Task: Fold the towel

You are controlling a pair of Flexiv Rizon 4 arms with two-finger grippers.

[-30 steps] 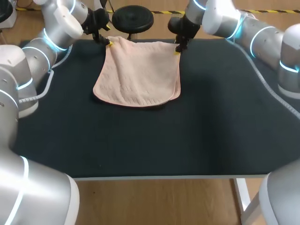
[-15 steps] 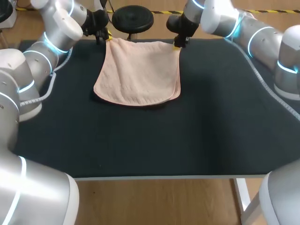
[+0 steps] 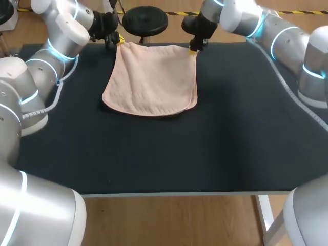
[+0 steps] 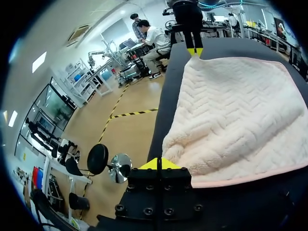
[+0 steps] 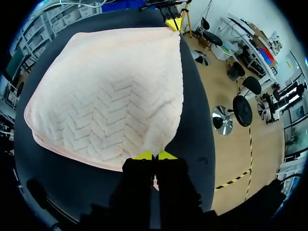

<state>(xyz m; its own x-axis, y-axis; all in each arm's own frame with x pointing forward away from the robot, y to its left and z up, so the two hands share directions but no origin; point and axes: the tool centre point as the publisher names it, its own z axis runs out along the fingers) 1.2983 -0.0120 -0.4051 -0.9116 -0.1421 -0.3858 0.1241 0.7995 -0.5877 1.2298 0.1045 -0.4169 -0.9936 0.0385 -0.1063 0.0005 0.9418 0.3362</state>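
Head view: a pale peach towel (image 3: 151, 79), doubled over, with a soft herringbone quilting and rounded corners, lies on the dark table (image 3: 154, 154) in the upper middle of the frame; left gripper (image 3: 118, 40) and right gripper (image 3: 193, 48) sit at its far corners. Left wrist view: yellow tips pinched together on a bunched corner; right wrist view: tips likewise closed on the other corner.

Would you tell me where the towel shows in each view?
Head view: the towel lies at the far middle of the table.
Left wrist view: it spreads ahead of the left hand, which grips one corner.
Right wrist view: it spreads ahead of the right hand, which grips another corner.
Shared landmark: the left hand, at a towel corner in all three.
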